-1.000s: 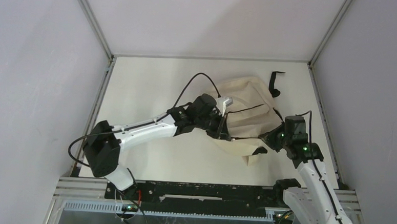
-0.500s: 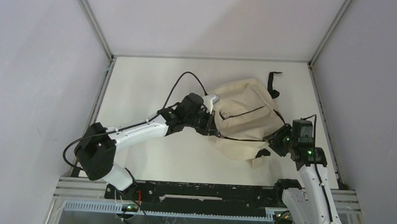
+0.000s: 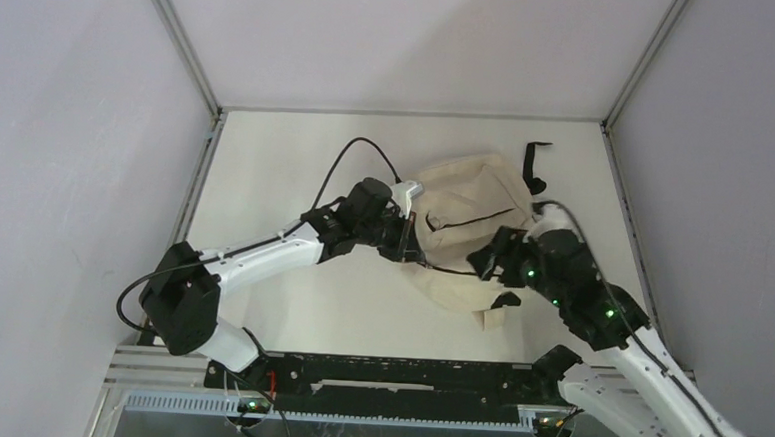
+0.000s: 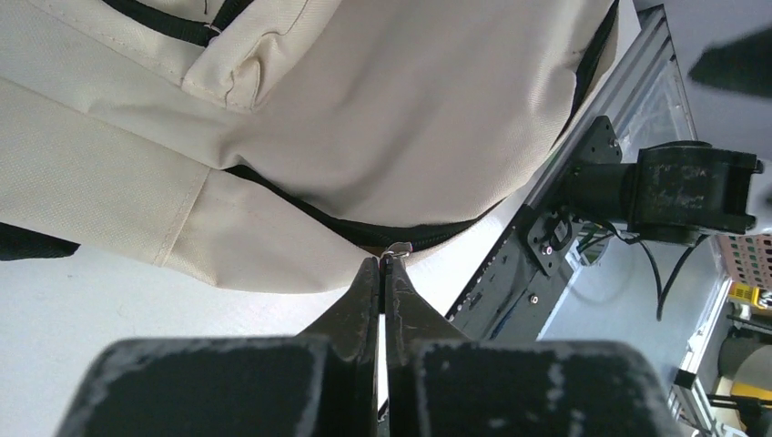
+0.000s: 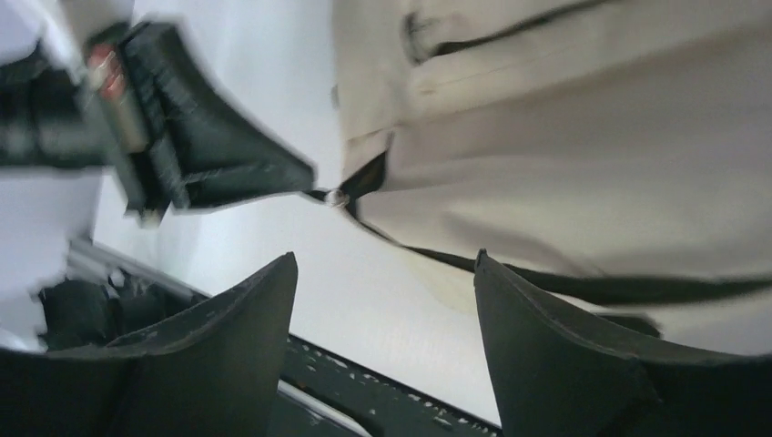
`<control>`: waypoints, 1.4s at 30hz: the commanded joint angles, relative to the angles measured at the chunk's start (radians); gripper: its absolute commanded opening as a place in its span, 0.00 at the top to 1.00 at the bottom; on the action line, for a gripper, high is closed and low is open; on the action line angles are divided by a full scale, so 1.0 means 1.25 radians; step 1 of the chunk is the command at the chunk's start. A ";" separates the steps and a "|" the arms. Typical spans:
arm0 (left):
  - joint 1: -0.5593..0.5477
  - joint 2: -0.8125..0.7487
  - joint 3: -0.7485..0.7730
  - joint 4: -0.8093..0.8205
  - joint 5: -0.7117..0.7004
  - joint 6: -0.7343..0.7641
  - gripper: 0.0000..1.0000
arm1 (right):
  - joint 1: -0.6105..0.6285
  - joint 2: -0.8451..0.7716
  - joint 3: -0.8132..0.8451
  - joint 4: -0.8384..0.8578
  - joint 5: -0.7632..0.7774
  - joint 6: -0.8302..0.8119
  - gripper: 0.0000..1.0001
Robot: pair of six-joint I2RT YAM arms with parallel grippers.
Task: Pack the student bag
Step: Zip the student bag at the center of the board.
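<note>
Student bag (image 3: 465,188) of soft cream fabric lies on the white table (image 3: 286,163), right of the middle and toward the far side, between the two arms. A black strap (image 3: 537,164) sticks out at its far right corner, and a dark zip line (image 3: 476,217) runs across its top face.

The left arm reaches in from the left, and the left claw (image 4: 382,264) meets the near left edge of the student bag. In the left wrist view its two fingers are pressed tight together, pinching the small metal zipper pull (image 4: 398,247) at their tips. The pull sits on the black zipper (image 4: 309,211) that curves along the lower seam of the fabric.

The right arm bends in from the right, with the right claw (image 5: 384,259) at the near right part of the bag. Its fingers stand wide apart with nothing held between them; only the table and the bag's edge show through the gap. The right wrist view is blurred, yet it shows the left claw's tip at the pull, close ahead of the spread fingers. Cloth bulges loosely above the zipper.
</note>
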 commanded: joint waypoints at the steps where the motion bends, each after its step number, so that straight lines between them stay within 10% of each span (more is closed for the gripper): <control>1: 0.001 -0.042 -0.022 0.021 0.017 -0.010 1.00 | 0.233 0.017 -0.021 0.182 0.157 -0.253 0.23; 7: 0.010 -0.043 -0.052 0.063 0.027 -0.049 1.00 | 0.457 0.168 -0.026 0.235 0.344 -0.563 0.15; 16: 0.025 -0.042 -0.056 0.084 0.066 -0.068 1.00 | 0.403 0.307 -0.078 0.313 0.315 -0.697 0.21; 22: 0.050 -0.055 -0.066 0.085 0.069 -0.079 1.00 | 0.400 0.294 -0.092 0.267 0.277 -0.682 1.00; 42: 0.251 -0.030 -0.048 0.009 0.005 -0.066 1.00 | 0.509 0.086 -0.091 0.155 0.268 -0.644 1.00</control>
